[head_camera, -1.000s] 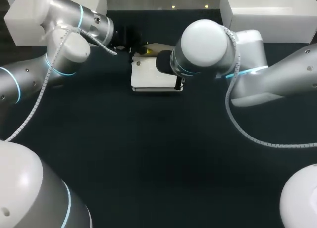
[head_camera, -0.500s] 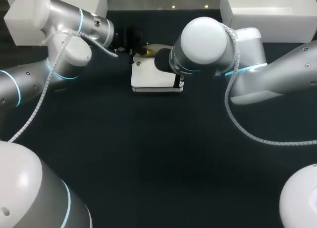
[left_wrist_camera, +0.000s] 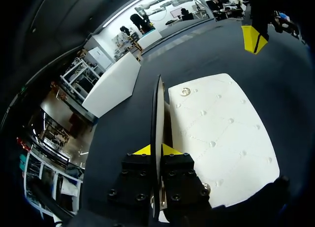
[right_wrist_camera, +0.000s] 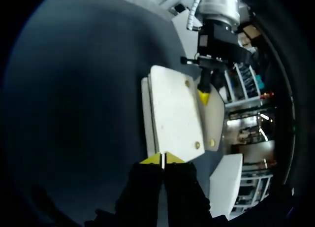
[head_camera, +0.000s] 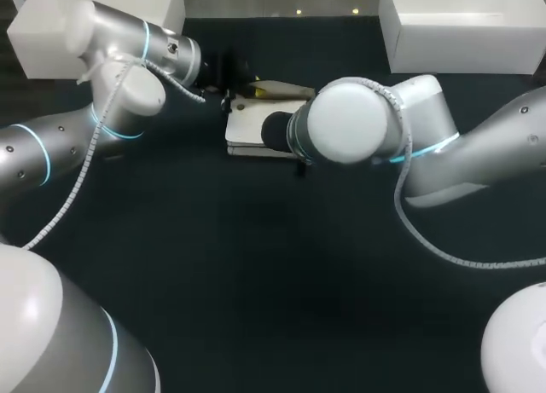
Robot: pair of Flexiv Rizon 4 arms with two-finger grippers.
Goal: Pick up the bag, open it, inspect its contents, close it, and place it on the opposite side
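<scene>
Nearest on the dark bench (head_camera: 256, 265), the right gripper (right_wrist_camera: 161, 159) sits low at the near edge of the bag (right_wrist_camera: 172, 111). Its fingers are pressed together, yellow tips touching. I cannot tell whether a thin layer of the bag is caught between them.

The bag lies flat on the bench, toward the far side and about midway between the two arms. It is a white, quilted, envelope-shaped thing with small metal studs near its corners.

Beyond its body the flap (left_wrist_camera: 158, 109) is lifted up off the front panel. The left gripper (left_wrist_camera: 156, 149) has it pinched from both sides, fingers closed on the thin sheet close to its edge. Farther still, a white box (head_camera: 465, 31) stands at the far right corner.

The bag looks light and slim, so it would probably slide or lift off the bench if only the flap were pulled — it likely needs the body held down at the opposite edge. The flap stands straight in the pinch, which suggests some stiffness, and its smooth skin may be slippery. A hold near the free edge of the flap, clear of the studs, seems best for opening; for carrying, a pinch across the folded spine should hold better.
</scene>
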